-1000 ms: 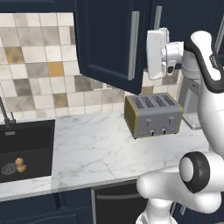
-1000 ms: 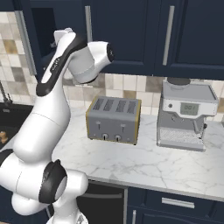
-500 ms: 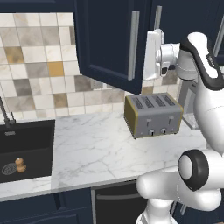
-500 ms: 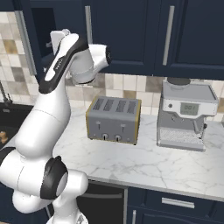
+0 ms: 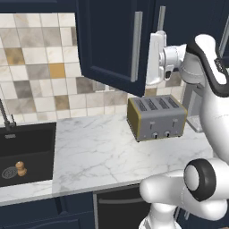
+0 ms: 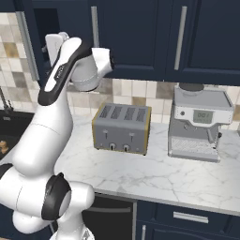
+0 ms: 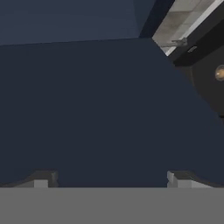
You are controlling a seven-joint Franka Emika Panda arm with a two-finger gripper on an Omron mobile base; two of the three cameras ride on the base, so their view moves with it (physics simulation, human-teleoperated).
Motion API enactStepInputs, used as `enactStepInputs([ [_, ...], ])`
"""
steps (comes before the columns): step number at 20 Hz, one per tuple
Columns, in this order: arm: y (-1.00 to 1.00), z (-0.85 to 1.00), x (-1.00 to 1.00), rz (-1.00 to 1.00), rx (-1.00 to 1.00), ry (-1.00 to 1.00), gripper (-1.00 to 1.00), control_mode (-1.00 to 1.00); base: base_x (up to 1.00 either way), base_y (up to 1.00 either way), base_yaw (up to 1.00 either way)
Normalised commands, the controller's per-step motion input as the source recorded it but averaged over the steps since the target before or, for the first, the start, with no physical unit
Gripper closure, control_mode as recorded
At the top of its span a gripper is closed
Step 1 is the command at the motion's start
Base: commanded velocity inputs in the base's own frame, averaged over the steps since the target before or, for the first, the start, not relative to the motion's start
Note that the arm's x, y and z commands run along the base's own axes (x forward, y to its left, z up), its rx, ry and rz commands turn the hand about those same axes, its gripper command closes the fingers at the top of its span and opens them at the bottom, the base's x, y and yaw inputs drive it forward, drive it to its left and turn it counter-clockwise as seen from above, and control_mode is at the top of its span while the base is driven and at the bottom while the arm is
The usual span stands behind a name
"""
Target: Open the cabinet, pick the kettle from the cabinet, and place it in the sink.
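the gripper [image 7: 109, 181] is spread wide and grasps nothing, its hand raised close behind the edge of the navy cabinet door [image 5: 112, 44] that stands partly swung out above the marble counter [image 5: 94, 152], over the silver four-slot toaster [image 5: 156, 117], while the black sink [image 5: 27, 152] lies far left

We see a toaster [image 5: 156, 117] on the marble counter [image 5: 96, 152], slots up. To the toaster's right stands a coffee machine [image 6: 199, 123]. Behind the toaster runs a tiled backsplash [image 5: 38, 67] in beige and grey.
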Motion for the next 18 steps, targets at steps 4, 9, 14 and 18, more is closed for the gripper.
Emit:
enactStepInputs([
  [4, 0.21, 0.02, -0.42, 0.02, 0.0, 0.0, -1.0, -1.0, 0.0, 0.0, 0.0],
  [9, 0.29, 0.01, -0.39, 0.01, 0.0, 0.0, -1.0, -1.0, 0.0, 0.0, 0.0],
  [14, 0.37, 0.03, -0.33, 0.01, 0.0, 0.02, -1.0, -1.0, 0.0, 0.0, 0.0],
  [18, 0.49, 0.0, -0.26, 0.03, 0.0, 0.0, -1.0, -1.0, 0.0, 0.0, 0.0],
])
